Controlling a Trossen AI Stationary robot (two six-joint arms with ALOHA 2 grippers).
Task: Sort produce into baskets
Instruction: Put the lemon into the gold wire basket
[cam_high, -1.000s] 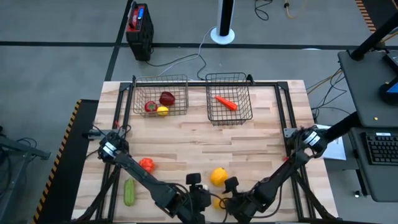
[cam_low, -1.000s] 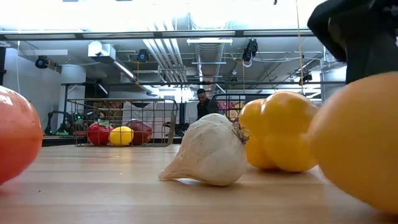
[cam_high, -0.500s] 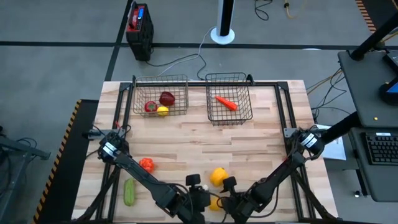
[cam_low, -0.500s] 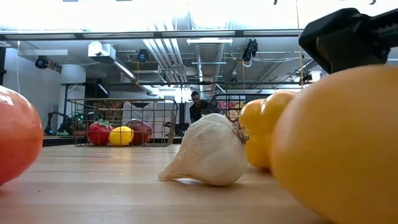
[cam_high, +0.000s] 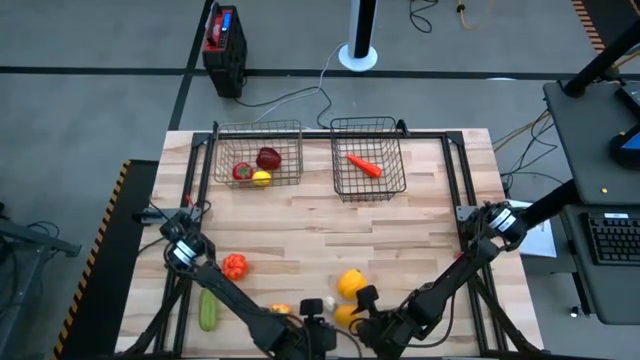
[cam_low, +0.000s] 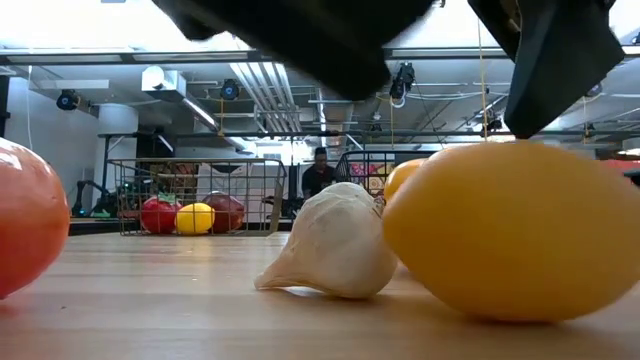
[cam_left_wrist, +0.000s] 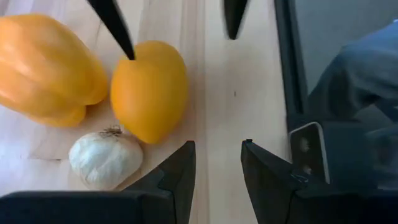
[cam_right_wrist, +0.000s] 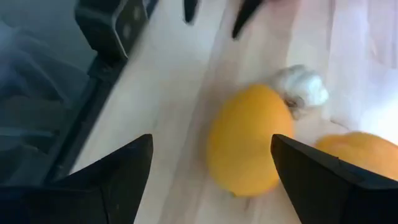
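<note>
Both arms are crowding the table's near edge around a smooth yellow-orange lemon-shaped fruit.

The right gripper is hanging over that fruit with its fingers spread wide, holding nothing. The left gripper is sitting just beside it, fingers narrowly parted and empty. A white garlic bulb and a lobed yellow pepper are lying close by on the wooden table. The two dark wire-mesh baskets are standing at the far edge.
</note>
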